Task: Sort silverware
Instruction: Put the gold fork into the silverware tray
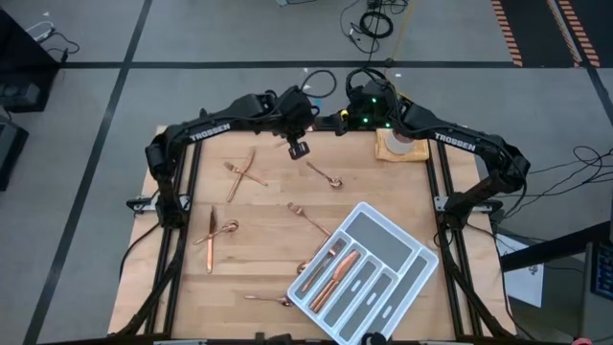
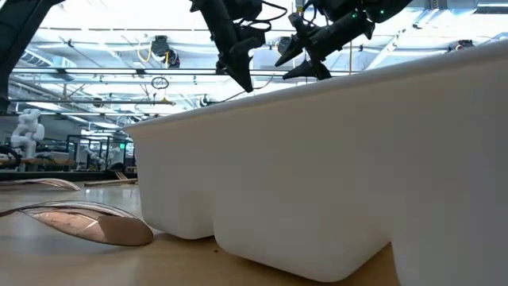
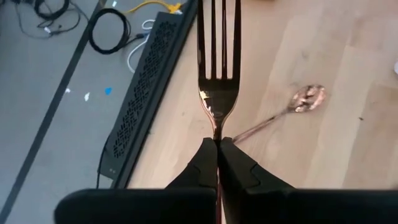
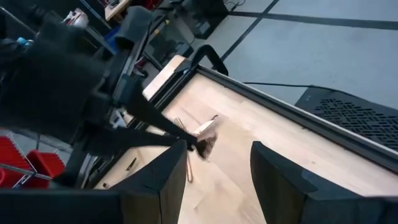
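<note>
Sorting is barely begun: a few pieces lie in the tray (image 1: 418, 261), most silverware litters the counter (image 1: 259, 264), left hand (image 3: 217, 148) grips a fork (image 3: 218, 50) aloft, right hand (image 4: 216, 163) gapes empty.

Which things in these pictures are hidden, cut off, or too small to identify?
- Fork held by the left claw: tine tips cut off by the left wrist view's edge.
- Tray contents: in the low view, hidden by its own white wall.
- Pieces in the tray: too small in the high view to tell fork, spoon or knife.
</note>
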Controlling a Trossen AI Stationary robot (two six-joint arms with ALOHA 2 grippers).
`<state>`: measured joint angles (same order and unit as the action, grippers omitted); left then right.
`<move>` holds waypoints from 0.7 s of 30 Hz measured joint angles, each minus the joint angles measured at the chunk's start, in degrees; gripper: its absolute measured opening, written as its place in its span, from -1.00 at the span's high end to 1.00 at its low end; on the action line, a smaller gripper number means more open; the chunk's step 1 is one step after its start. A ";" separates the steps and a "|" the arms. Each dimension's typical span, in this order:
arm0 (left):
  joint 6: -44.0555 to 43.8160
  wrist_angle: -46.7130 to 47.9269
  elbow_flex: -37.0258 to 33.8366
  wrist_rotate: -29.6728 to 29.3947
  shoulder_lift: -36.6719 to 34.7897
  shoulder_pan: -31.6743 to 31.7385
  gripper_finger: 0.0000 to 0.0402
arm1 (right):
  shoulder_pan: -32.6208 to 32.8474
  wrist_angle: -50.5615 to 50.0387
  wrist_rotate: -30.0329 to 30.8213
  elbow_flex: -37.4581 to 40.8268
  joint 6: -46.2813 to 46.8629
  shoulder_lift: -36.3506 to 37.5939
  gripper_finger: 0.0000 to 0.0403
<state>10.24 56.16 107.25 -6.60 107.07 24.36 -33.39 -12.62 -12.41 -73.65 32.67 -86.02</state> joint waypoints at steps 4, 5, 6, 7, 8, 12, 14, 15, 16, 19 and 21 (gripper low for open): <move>0.63 -0.67 -0.53 -1.47 0.00 -1.18 1.00 | 0.38 -0.12 -0.08 0.00 0.69 -0.02 0.18; 0.67 -0.63 -0.53 -1.86 0.00 -1.29 1.00 | 0.65 -0.11 -0.07 0.00 0.71 -0.02 0.18; 0.68 -0.62 -0.53 -2.03 0.00 -1.31 1.00 | 0.91 -0.11 -0.06 0.00 0.70 -0.02 0.18; 0.71 -0.55 -0.53 -2.07 0.00 -1.28 1.00 | 1.21 -0.11 -0.09 0.00 0.71 -0.02 0.18; 0.98 -0.41 -0.53 -2.10 0.00 -1.25 1.00 | 1.52 -0.12 -0.11 0.00 0.72 -0.02 0.18; 2.38 -0.56 -0.53 -2.30 0.00 -1.38 1.00 | 2.33 -1.42 -0.01 0.00 0.16 -0.02 0.18; 2.50 -0.50 -0.53 -2.24 0.00 -1.58 1.00 | 2.43 -2.69 0.38 0.00 -0.14 -0.09 0.18; 2.54 -0.41 -0.53 -2.22 0.00 -1.74 1.00 | 2.43 -2.88 0.43 0.00 -0.17 -0.09 0.18; 2.54 -0.39 -0.53 -2.19 0.00 -1.99 1.00 | 2.43 -2.89 0.46 0.00 -0.14 -0.11 0.18; 2.53 -0.53 -0.53 -2.17 0.00 -2.90 1.00 | 2.38 -2.46 0.51 0.00 -0.20 -0.11 0.18; 2.47 -0.91 -0.53 -1.98 0.00 -3.56 1.00 | 2.38 -2.54 0.77 0.00 -0.34 -0.11 0.18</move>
<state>12.71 55.25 106.72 -8.58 107.07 20.80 -31.00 -15.16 -11.64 -73.65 32.33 -86.13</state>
